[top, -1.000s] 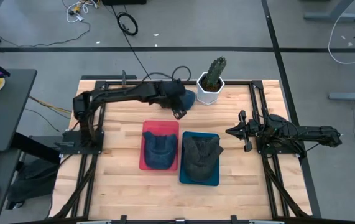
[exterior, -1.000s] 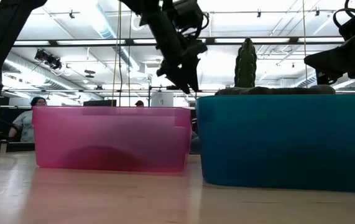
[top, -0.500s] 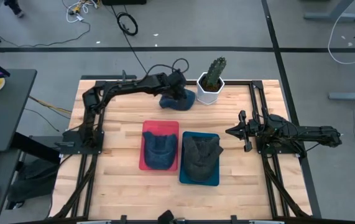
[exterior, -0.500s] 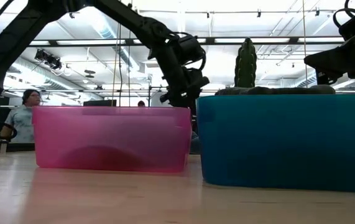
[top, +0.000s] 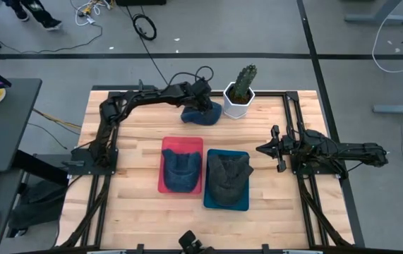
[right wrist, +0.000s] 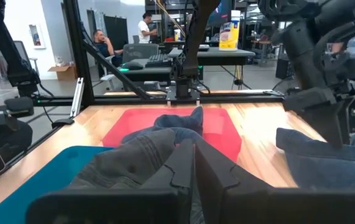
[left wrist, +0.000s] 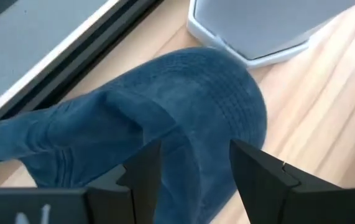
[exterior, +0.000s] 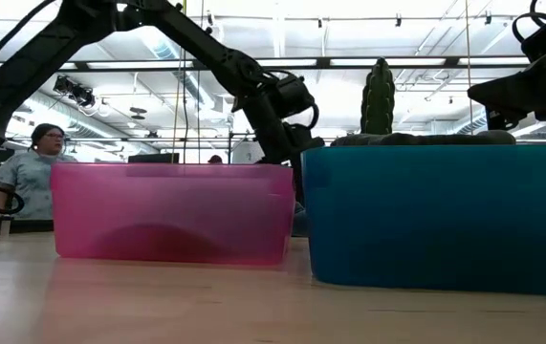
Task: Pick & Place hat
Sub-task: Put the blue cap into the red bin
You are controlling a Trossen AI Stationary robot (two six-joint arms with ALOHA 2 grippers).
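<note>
A blue hat (top: 209, 116) lies on the wooden table near its far edge, right beside a white pot with a cactus (top: 238, 99). My left gripper (top: 200, 108) is down over this hat, open. In the left wrist view the left gripper (left wrist: 194, 144) has one finger on each side of a raised part of the hat (left wrist: 183, 87). My right gripper (top: 261, 149) waits shut at the table's right side, level and pointing left; its wrist view shows the right gripper (right wrist: 193, 155) with fingers together. My left gripper comes at the blue hat from above, slanting toward the far edge, with its open fingers (left wrist: 143, 174) either side of the hat's rounded cloth (left wrist: 196, 134). I cannot tell whether the fingers touch the cloth. The hat lies flat on the table.
A pink bin (top: 166, 185) holding a blue hat and a teal bin (top: 211, 201) holding a dark grey hat stand side by side mid-table. The cactus pot stands close to the right of my left gripper. A black frame rail (top: 152, 92) runs along the far edge. A person (exterior: 33, 177) is behind the table.
My left gripper has moved toward the far edge and down, from above the hat's near side onto the blue hat. It has stayed open. The hat has kept its place. A person in the room behind has moved.
</note>
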